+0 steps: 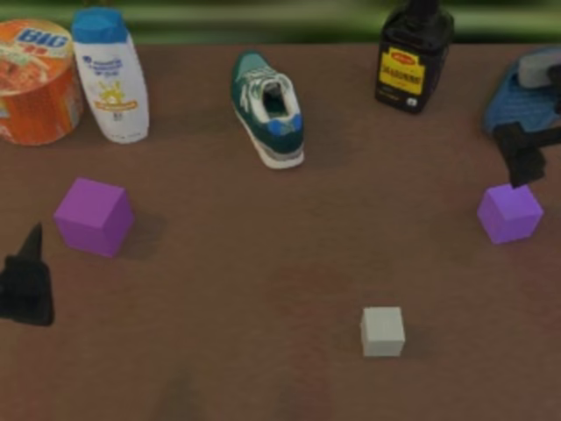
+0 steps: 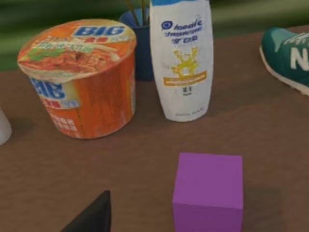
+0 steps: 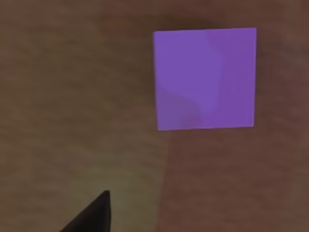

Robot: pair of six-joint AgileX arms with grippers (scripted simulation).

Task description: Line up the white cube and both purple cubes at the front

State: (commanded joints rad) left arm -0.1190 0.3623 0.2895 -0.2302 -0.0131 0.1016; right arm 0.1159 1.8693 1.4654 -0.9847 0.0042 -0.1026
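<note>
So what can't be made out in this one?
- Right tool: top view, dark and foreshortened above the smaller purple cube; finger state unclear.
- Left tool: top view, a dark shape; finger state unclear.
- Blue object: cut by the right edge, unidentifiable.

Two violet-purple cubes point(image 1: 94, 216) point(image 1: 509, 212); off-white cube point(image 1: 383, 331); green-and-white shoe point(image 1: 268, 107); orange noodle cup point(image 1: 33, 81).

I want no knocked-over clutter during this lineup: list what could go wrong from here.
1. The right gripper hangs just behind the smaller purple cube, near the table's right edge; a misjudged descent could nudge it off.
2. The larger purple cube sits near the noodle cup and shampoo bottle; a wide approach by the left gripper might tip them.
</note>
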